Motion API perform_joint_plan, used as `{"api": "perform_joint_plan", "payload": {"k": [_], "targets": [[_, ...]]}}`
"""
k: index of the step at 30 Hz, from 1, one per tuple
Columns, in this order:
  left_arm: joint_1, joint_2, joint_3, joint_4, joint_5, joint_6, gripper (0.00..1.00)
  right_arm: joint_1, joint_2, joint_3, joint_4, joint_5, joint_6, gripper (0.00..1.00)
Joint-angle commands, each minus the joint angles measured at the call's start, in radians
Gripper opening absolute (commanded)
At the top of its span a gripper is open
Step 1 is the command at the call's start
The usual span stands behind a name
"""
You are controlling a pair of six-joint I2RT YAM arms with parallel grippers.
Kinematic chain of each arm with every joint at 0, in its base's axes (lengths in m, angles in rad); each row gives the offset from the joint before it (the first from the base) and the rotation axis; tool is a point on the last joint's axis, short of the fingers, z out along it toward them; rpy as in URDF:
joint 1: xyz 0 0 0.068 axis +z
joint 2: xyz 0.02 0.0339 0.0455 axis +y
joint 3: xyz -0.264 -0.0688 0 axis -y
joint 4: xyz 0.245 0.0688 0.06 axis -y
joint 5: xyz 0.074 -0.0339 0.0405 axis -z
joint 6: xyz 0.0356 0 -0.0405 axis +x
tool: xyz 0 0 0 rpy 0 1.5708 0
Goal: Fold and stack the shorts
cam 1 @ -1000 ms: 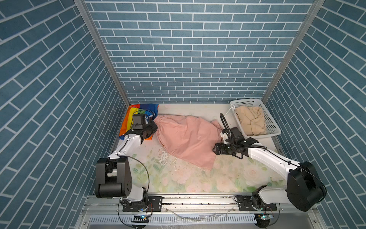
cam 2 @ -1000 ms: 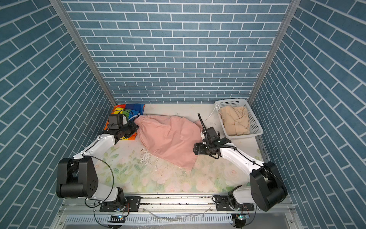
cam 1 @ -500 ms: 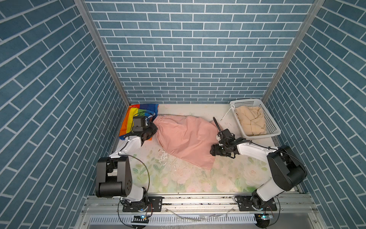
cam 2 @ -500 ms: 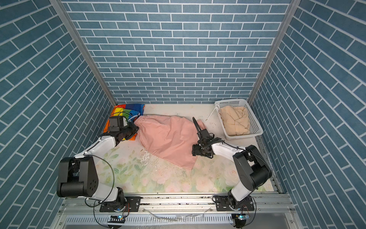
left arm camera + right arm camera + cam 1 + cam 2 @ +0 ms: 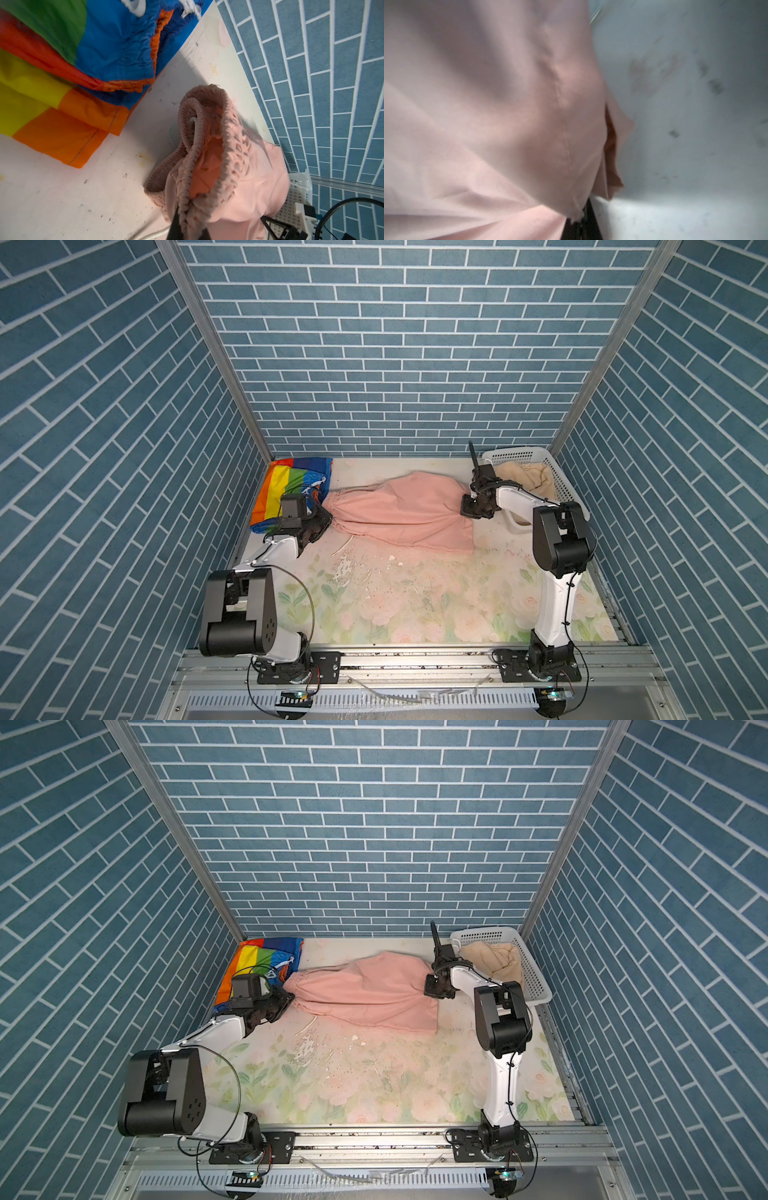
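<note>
The pink shorts [image 5: 407, 510] [image 5: 370, 990] lie stretched across the back of the table. My left gripper [image 5: 326, 523] [image 5: 289, 1003] is shut on their gathered waistband [image 5: 199, 145], pinched at its fingertips [image 5: 190, 230]. My right gripper [image 5: 467, 510] [image 5: 431, 990] is shut on the leg-end edge of the pink shorts [image 5: 488, 124], with cloth caught at its dark fingers [image 5: 579, 224]. The rainbow-striped shorts [image 5: 291, 485] [image 5: 257, 965] [image 5: 62, 62] lie folded in the back left corner. Beige shorts [image 5: 523, 481] [image 5: 494, 963] sit in the basket.
A white perforated basket [image 5: 515, 454] [image 5: 486, 934] stands at the back right, just behind my right arm. A loose white drawstring [image 5: 343, 546] [image 5: 306, 1026] trails on the flowered table [image 5: 415, 605], with paint flakes scattered near it. Blue brick walls close in on three sides.
My right gripper has moved back along the pink shorts' edge and closed on it. The shorts now lie pulled out longer between both grippers. The left arm has hardly moved.
</note>
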Motion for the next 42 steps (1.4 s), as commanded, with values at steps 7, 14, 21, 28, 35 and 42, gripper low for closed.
{"api": "perform_joint_plan", "payload": {"k": [7, 14, 21, 28, 35, 42], "targets": [[-0.020, 0.069, -0.126, 0.220, 0.020, -0.127, 0.00, 0.053, -0.325, -0.310, 0.013, -0.071, 0.075, 0.62], [-0.050, 0.054, -0.145, 0.253, 0.000, -0.147, 0.00, 0.147, -0.682, -0.744, 0.201, 0.002, 0.334, 0.82], [-0.076, 0.036, -0.151, 0.260, -0.015, -0.152, 0.00, 0.149, -0.767, -0.956, 0.452, 0.002, 0.544, 0.78], [-0.078, -0.001, -0.154, 0.239, -0.013, -0.142, 0.00, 0.149, -0.685, -0.979, 0.628, 0.026, 0.672, 0.72], [-0.079, -0.029, -0.154, 0.217, -0.021, -0.129, 0.00, 0.140, -0.600, -1.018, 0.768, 0.068, 0.786, 0.62], [-0.078, -0.024, -0.151, 0.220, -0.015, -0.127, 0.00, 0.138, -0.550, -1.064, 0.851, 0.119, 0.834, 0.50]]}}
